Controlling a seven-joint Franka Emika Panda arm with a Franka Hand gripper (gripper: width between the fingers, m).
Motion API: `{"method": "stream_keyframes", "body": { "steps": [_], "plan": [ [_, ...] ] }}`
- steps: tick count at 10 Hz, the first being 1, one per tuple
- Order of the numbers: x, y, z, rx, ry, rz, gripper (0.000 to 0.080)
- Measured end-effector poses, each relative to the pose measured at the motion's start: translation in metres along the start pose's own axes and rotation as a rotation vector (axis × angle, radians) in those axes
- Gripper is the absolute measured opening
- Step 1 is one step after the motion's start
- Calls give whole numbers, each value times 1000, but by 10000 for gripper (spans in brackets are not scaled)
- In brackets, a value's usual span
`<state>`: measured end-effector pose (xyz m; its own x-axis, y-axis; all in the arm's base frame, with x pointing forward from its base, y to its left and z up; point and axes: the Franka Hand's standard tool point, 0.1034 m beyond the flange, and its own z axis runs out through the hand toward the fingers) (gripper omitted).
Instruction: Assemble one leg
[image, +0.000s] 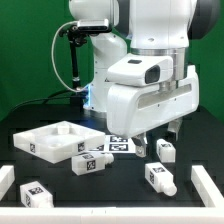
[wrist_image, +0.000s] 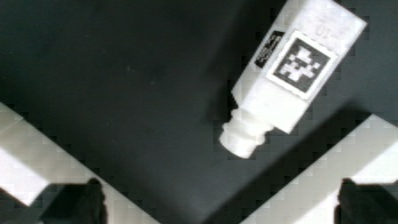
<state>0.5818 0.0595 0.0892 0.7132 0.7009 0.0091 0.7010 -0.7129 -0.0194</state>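
In the wrist view a leg (wrist_image: 294, 62), a white oblong block with a black-and-white tag and a round peg at one end, lies flat on the black table, ahead of my gripper (wrist_image: 217, 206). The jaws stand wide apart with nothing between them. In the exterior view my gripper (image: 160, 138) hangs open above the table, over the right-hand legs: one small leg (image: 165, 150) and one with a peg (image: 158, 178). Two more legs lie to the left (image: 90, 162) and at the front left (image: 30, 192). I cannot tell which exterior-view leg the wrist view shows.
The large white tray-like piece (image: 55, 140) sits at the exterior view's left. The marker board (image: 118, 146) lies behind the gripper. White bars stand at the table's front left (image: 5, 178) and front right (image: 205, 185); white bars also cross the wrist view (wrist_image: 329, 155).
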Motion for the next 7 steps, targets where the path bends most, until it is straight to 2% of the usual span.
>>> {"method": "stream_keyframes", "body": {
  "steps": [1,3,4,5,7],
  "plan": [
    [-1,-1,2,2,-2,9,650],
    [-6,-22,23,20,-31,166,650],
    [-6,-28,32,27,-42,207,650],
    [-14,-20,40,44,-36,167,650],
    [-13,-20,39,42,-35,187,650]
  ]
}}
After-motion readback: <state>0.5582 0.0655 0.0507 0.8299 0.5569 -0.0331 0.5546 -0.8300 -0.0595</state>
